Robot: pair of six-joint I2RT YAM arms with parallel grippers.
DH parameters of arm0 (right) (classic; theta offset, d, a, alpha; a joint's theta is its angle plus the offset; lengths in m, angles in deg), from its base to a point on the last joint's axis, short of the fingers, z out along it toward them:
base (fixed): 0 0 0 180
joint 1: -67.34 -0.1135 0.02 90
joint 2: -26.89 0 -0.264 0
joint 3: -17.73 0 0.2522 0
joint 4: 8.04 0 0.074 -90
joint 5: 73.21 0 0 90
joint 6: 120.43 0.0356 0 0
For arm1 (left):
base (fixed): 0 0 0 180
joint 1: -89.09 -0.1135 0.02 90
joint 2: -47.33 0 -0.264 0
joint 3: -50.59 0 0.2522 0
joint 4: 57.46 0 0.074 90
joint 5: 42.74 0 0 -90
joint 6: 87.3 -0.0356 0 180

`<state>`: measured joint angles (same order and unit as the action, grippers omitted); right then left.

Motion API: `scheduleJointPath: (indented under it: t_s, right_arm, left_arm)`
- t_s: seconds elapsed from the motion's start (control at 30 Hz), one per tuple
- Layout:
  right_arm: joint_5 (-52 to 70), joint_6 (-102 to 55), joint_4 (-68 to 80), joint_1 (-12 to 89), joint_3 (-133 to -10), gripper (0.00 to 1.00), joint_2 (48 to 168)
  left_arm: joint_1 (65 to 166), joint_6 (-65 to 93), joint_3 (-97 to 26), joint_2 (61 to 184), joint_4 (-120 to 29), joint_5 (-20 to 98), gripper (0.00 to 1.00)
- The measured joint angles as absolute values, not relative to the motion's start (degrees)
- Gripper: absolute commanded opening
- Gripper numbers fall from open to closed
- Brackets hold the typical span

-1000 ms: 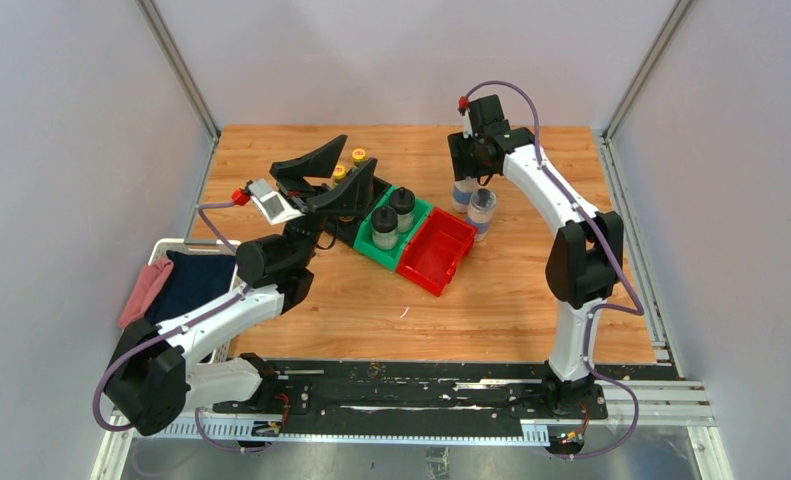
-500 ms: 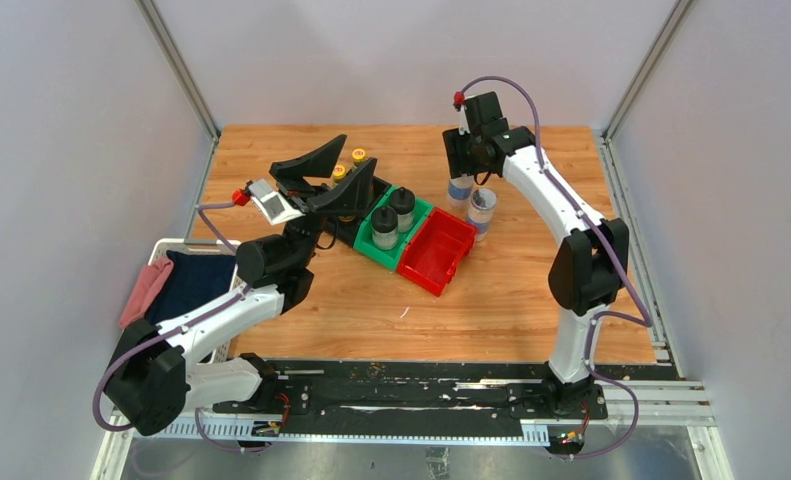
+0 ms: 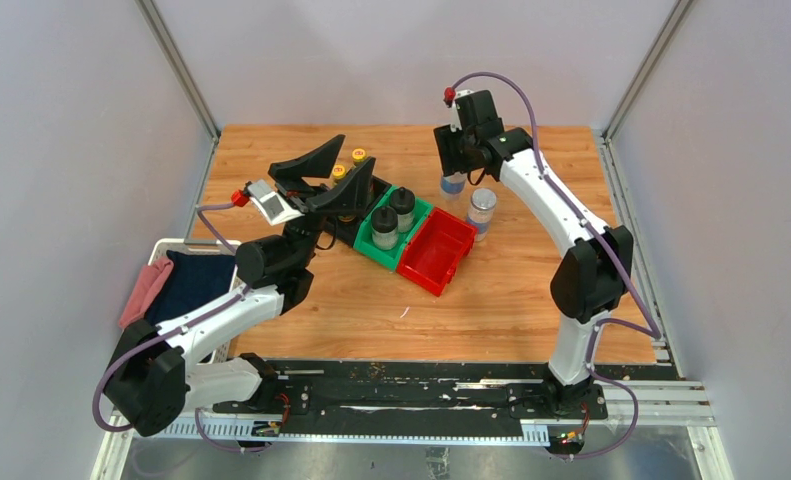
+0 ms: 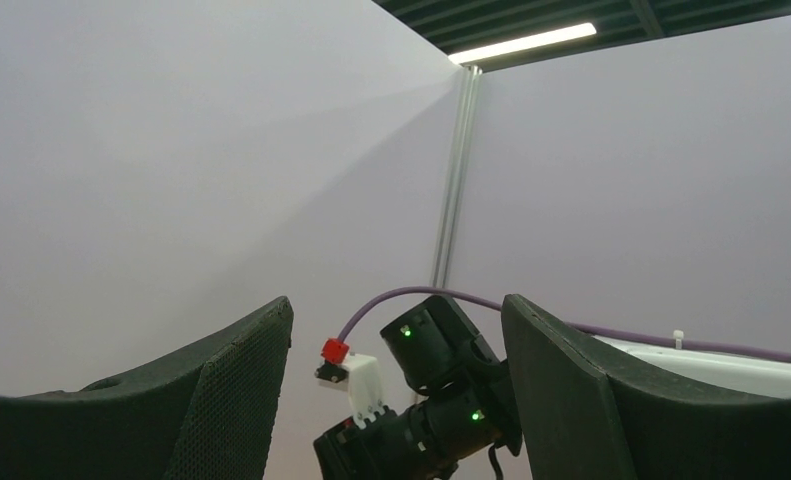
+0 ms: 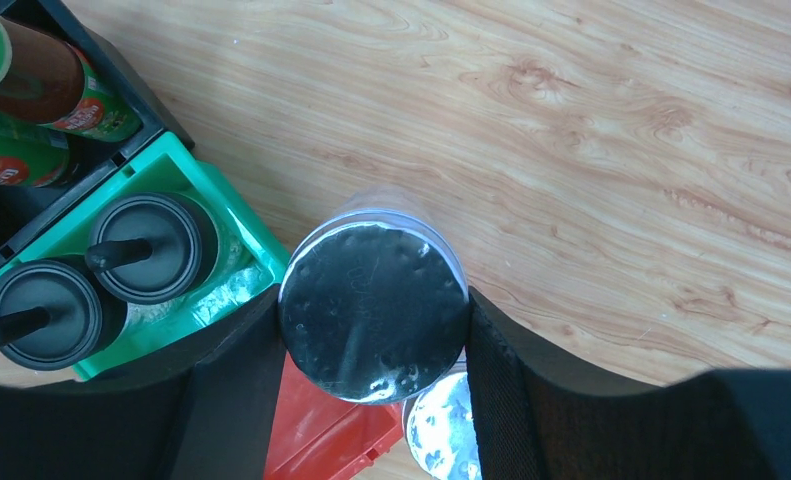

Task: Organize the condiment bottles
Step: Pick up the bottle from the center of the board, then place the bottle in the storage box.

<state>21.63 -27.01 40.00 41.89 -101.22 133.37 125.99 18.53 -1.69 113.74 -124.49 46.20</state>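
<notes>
Shaker (image 5: 371, 310) lifted away from its twin (image 3: 482, 205), clamped in right gripper (image 5: 371, 335).
Carry upright to red bin (image 3: 437, 252); left gripper (image 4: 396, 320) jaws gape wide.

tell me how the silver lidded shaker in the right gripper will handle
Probably rigid: the shaker looks round and undented in the right gripper. Its smooth clear wall may slip or twist. Tall and narrow, it could tip when set down.

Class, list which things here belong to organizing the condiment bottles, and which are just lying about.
Belong to the job: held shaker, standing shaker, black-capped bottles, yellow-capped bottles.
Just lying about: cloths, white basket.
</notes>
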Motion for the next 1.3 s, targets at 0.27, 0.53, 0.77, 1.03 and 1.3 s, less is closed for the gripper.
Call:
scheduleJointPath:
  t_s: [0.27,0.53,0.77,1.03,1.3]
  right_arm:
    - [22.55,-27.05,39.7,41.32,-101.2,0.0,131.55]
    - [23.03,-27.08,39.35,40.31,-101.05,0.0,129.89]
    - [23.58,-27.16,39.04,39.39,-99.91,0.0,129.02]
    - [24.36,-27.49,38.76,37.78,-98.62,0.0,126.51]
    - [25.74,-27.51,38.76,35.7,-96.85,0.0,122.83]
  left_arm:
    - [126.04,18.51,-1.47,113.67,-124.52,46.31,0.79]
    - [126.17,18.36,-0.97,113.65,-124.58,46.41,0.79]
    - [126.39,18.25,-0.86,113.56,-124.6,46.41,0.79]
    - [126.43,18.08,-0.66,113.37,-124.62,46.44,0.79]
    - [126.45,16.76,-0.66,112.62,-124.54,46.7,0.79]
